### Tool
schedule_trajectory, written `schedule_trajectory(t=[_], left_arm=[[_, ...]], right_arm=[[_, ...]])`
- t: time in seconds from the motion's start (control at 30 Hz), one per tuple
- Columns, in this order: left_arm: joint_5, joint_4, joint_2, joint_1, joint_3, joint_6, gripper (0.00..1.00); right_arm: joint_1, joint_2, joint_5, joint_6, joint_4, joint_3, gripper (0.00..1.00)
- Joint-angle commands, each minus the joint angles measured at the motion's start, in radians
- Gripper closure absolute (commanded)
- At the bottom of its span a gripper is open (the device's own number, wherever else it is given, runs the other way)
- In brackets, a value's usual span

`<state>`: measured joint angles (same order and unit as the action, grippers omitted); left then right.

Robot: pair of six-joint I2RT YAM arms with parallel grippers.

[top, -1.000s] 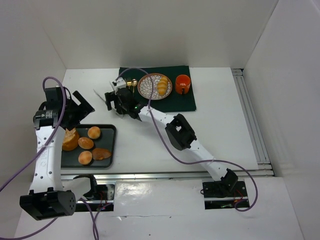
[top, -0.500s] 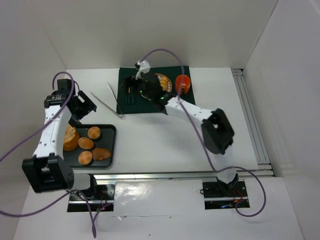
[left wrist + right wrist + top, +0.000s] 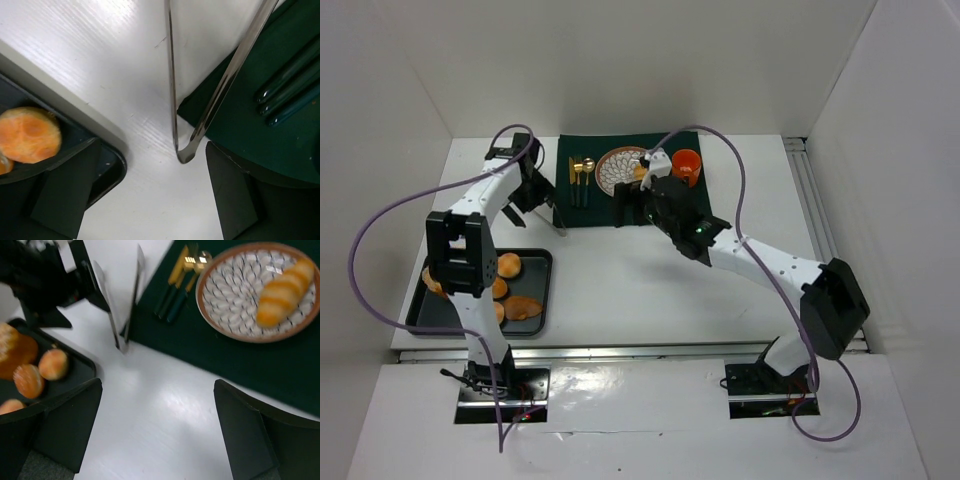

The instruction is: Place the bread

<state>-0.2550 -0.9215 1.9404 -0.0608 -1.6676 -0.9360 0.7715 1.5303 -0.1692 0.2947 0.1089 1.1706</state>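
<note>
The left end effector (image 3: 150, 160) is spread wide and holds nothing. The hinged end of thin, polished steel tongs (image 3: 186, 154) lies between its fingers on the white, faintly grained desk (image 3: 90, 45). Just to its left is the rounded corner of a dark tray (image 3: 112, 160) with a crusty orange-brown bun (image 3: 29, 135) in it. Just to its right is the edge of a dark green cloth (image 3: 280, 135) carrying slim, dark-handled cutlery (image 3: 287, 92).

The right end effector (image 3: 157, 390) gapes wide and is empty, over bare desk. Ahead to its right, a ridged golden roll (image 3: 282, 290) rests on a round, petal-patterned plate (image 3: 225, 295) with a brown rim. Ahead to its left, round buns (image 3: 52, 364) and a bigger loaf (image 3: 15, 352) lie in the tray.
</note>
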Motion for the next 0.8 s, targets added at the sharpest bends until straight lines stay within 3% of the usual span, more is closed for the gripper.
schedule_trajectory(t=[0.0, 0.27, 0.47, 0.77], left_arm=[[-0.075, -0.046, 0.044, -0.017, -0.078, -0.081, 0.01], [-0.119, -0.134, 0.259, -0.073, -0.297, -0.112, 0.01], [-0.119, -0.134, 0.287, -0.073, -0.276, -0.152, 0.01], [-0.122, -0.082, 0.279, -0.073, -0.213, -0.153, 0.01]], right_arm=[[-0.003, -0.117, -0.038, 0.008, -0.103, -0.054, 0.0], [-0.003, -0.312, -0.059, 0.041, -0.256, -0.201, 0.0], [-0.003, -0.404, -0.07, 0.061, -0.308, -0.233, 0.0], [-0.012, -0.415, -0.079, 0.08, -0.328, -0.242, 0.0]])
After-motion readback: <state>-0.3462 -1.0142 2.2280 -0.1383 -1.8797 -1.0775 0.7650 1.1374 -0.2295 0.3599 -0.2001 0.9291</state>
